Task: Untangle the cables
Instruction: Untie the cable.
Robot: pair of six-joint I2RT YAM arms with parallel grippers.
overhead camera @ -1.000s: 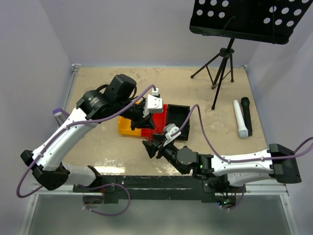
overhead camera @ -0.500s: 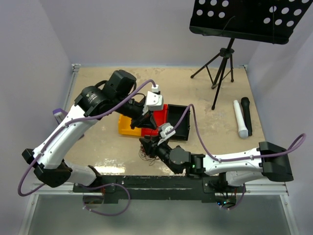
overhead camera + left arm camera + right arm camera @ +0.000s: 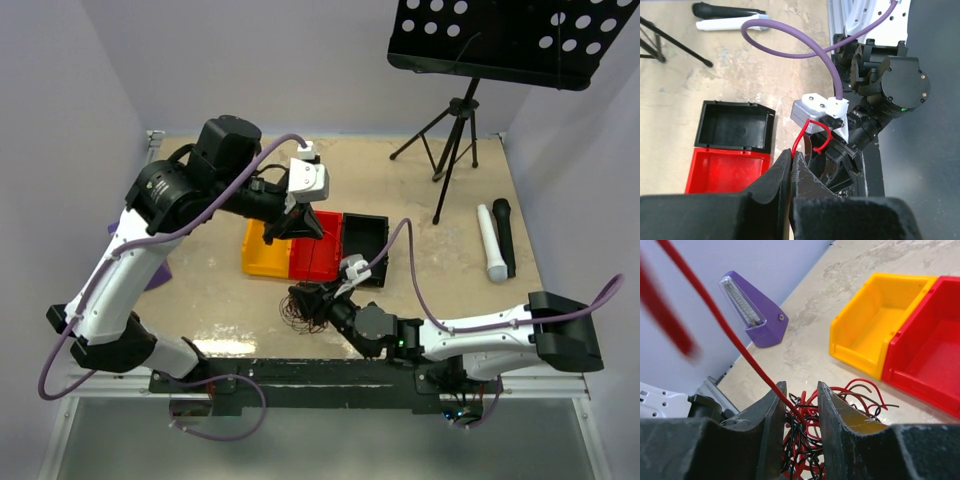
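The cables are a small snarl of red and black wires point(image 3: 303, 310) held in the air in front of the bins. My right gripper point(image 3: 305, 297) holds the snarl, its jaws closed on the wires point(image 3: 807, 440), which fill the narrow gap between them. One red strand point(image 3: 715, 315) runs taut from the snarl up and to the left. My left gripper point(image 3: 300, 228) is raised above the bins and is shut on that red strand point(image 3: 805, 131), pinched at its tips point(image 3: 791, 152).
Yellow bin point(image 3: 266, 256), red bin point(image 3: 315, 255) and black bin point(image 3: 365, 245) stand in a row mid-table. A purple metronome point(image 3: 752, 310) lies to the left. A white microphone point(image 3: 490, 245) and a black microphone point(image 3: 504, 235) lie on the right. A music stand's tripod point(image 3: 450, 140) is at the back.
My left gripper has risen, drawing the red strand out. My right gripper has barely moved.
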